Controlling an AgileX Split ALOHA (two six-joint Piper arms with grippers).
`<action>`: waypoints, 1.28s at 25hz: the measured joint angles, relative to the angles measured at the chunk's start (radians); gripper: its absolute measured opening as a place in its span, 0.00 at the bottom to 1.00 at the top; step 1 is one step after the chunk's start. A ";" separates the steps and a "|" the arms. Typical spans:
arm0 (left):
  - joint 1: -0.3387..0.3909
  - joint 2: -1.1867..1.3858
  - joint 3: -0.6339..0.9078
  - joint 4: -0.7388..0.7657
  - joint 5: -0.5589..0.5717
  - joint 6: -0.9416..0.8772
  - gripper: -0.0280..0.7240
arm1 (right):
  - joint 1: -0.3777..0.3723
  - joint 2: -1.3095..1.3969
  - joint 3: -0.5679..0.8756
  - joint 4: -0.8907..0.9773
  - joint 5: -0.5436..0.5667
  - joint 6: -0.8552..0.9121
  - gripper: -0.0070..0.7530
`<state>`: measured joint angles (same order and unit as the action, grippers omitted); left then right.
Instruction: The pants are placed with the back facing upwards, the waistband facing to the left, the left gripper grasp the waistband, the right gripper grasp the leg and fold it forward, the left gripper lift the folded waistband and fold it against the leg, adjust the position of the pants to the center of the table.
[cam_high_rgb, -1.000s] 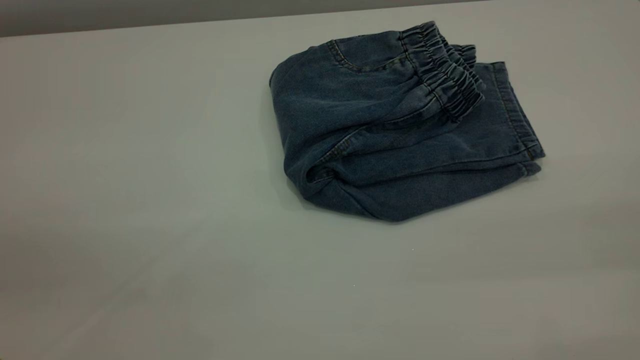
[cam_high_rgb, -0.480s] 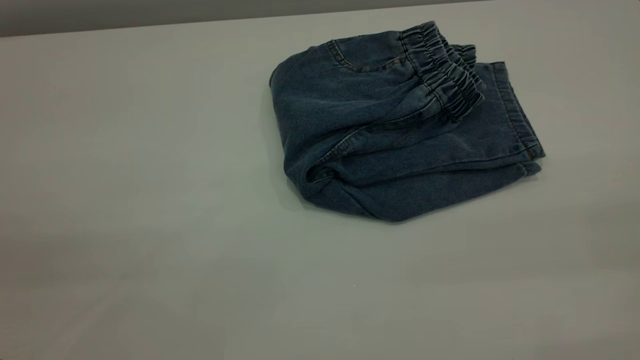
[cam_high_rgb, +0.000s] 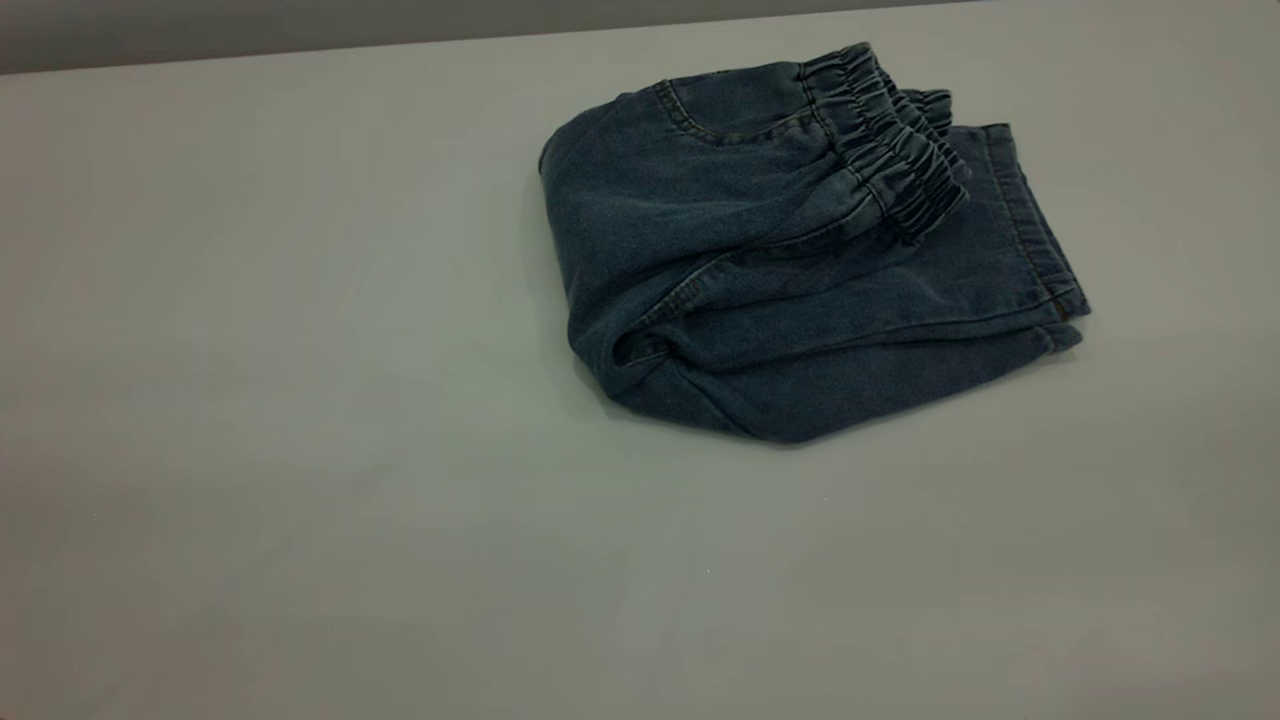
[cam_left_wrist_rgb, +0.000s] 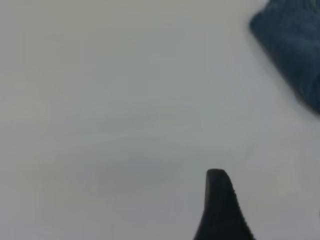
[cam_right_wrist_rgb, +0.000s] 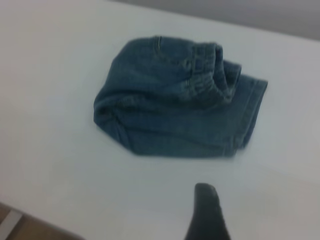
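The pants (cam_high_rgb: 790, 260) lie folded into a compact blue denim bundle on the table (cam_high_rgb: 300, 400), right of centre and toward the far side in the exterior view. The ruffled waistband (cam_high_rgb: 885, 140) rests on top, laid over the leg (cam_high_rgb: 960, 290), whose stitched hem points right. Neither arm shows in the exterior view. In the left wrist view a black part of my left gripper (cam_left_wrist_rgb: 220, 210) hangs over bare table, with the pants (cam_left_wrist_rgb: 292, 50) off at a corner. My right gripper (cam_right_wrist_rgb: 207, 212) is clear of the pants (cam_right_wrist_rgb: 180, 100), holding nothing.
The table's far edge (cam_high_rgb: 400, 45) meets a grey wall. In the right wrist view a table edge (cam_right_wrist_rgb: 30, 220) shows near the corner. Bare surface spreads to the left of and in front of the pants.
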<state>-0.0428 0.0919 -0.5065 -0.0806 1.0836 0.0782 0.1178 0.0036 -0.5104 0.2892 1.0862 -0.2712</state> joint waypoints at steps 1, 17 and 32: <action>0.014 -0.014 0.000 0.000 0.000 0.000 0.59 | 0.000 -0.006 0.000 0.000 0.000 0.000 0.58; 0.042 -0.092 0.000 -0.001 -0.001 -0.001 0.59 | 0.000 -0.004 0.001 0.000 0.000 0.001 0.58; 0.042 -0.092 0.000 -0.001 -0.001 -0.001 0.59 | 0.000 -0.004 0.001 -0.033 -0.007 0.027 0.58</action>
<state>-0.0008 0.0000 -0.5065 -0.0813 1.0827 0.0775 0.1178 0.0000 -0.5093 0.2557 1.0794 -0.2438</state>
